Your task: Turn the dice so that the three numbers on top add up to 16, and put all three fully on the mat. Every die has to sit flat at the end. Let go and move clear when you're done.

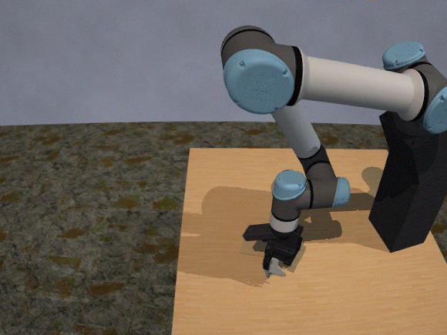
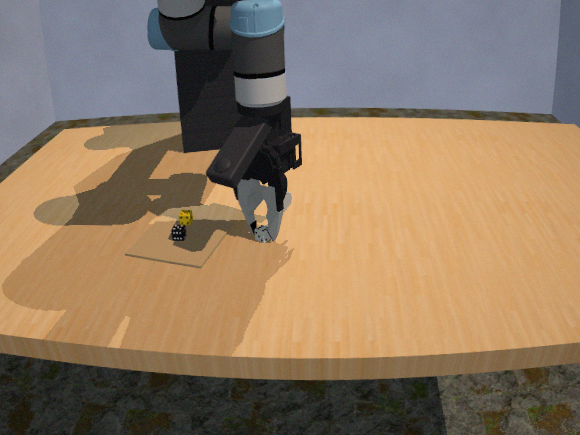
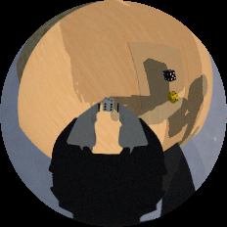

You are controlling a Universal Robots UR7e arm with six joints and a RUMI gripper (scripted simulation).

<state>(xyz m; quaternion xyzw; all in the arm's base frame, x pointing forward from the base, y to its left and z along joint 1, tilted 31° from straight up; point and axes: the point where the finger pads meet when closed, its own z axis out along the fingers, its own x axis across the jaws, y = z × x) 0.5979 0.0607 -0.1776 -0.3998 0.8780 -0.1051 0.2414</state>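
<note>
My gripper point(image 1: 275, 273) point(image 2: 264, 237) point(image 3: 109, 104) points down at the table beside the mat, its jaws partly closed. The white die point(image 2: 262, 233) point(image 3: 109, 104) is between the fingertips, with narrow gaps at its sides in the wrist view. Its face towards the wrist camera shows two columns of pips. The black die point(image 2: 178, 232) point(image 3: 169, 75) sits on the thin tan mat point(image 1: 250, 249) point(image 2: 147, 252) point(image 3: 138, 54). The yellow die point(image 2: 185, 217) point(image 3: 173, 97) is close behind it, near the mat's back edge; whether it is fully on the mat is unclear. Both are hidden in the top view.
The wooden table point(image 1: 347, 293) point(image 2: 400, 271) carries everything. The black robot pedestal point(image 1: 404, 209) point(image 2: 200, 101) stands behind the mat. The arm's shadow falls across the mat and dims the dice.
</note>
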